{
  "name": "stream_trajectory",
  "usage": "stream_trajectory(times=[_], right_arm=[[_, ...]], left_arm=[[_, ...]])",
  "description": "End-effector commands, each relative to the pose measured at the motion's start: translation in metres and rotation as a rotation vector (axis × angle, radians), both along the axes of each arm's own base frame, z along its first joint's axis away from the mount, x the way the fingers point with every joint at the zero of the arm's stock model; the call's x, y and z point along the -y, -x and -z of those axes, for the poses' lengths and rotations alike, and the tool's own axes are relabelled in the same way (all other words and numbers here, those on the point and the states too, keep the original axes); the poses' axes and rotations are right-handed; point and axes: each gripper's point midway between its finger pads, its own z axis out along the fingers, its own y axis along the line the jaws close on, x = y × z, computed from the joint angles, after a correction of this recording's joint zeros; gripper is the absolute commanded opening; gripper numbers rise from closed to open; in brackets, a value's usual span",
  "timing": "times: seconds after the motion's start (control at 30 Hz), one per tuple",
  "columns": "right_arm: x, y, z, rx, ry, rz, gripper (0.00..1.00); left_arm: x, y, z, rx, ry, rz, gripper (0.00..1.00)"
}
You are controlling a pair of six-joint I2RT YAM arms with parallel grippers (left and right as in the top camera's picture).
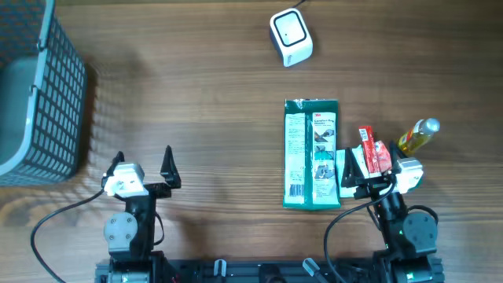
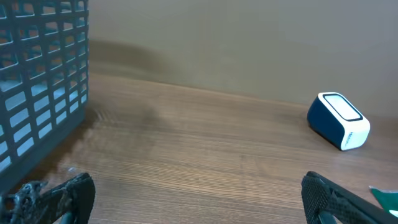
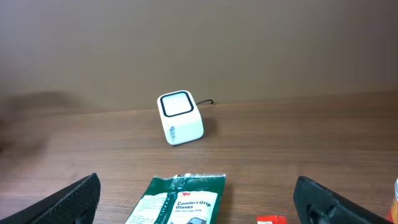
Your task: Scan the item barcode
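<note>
The white and dark-blue barcode scanner [image 1: 291,37] stands at the far middle of the table, also seen in the left wrist view [image 2: 339,120] and the right wrist view [image 3: 180,117]. A green pack of gloves [image 1: 311,153] lies flat, lengthwise, before the right arm [image 3: 180,202]. To its right lie a small red packet [image 1: 375,156] and a yellow bottle [image 1: 418,136]. My right gripper [image 1: 369,167] stands open at the near end of these items, holding nothing [image 3: 196,186]. My left gripper [image 1: 143,165] is open over bare wood [image 2: 196,180].
A grey mesh basket [image 1: 39,94] stands at the far left of the table, close to the left gripper's side [image 2: 37,87]. The scanner's cable runs off the far edge. Bare wood lies between the basket and the glove pack.
</note>
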Motion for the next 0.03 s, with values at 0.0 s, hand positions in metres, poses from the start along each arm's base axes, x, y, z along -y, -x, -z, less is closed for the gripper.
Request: stream_trajectory(times=[0.0], right_arm=[[-0.0014, 0.0008, -0.0020, 0.008, -0.009, -0.011, 1.00]], left_arm=[[0.0042, 0.0003, 0.0004, -0.001, -0.018, 0.024, 1.00]])
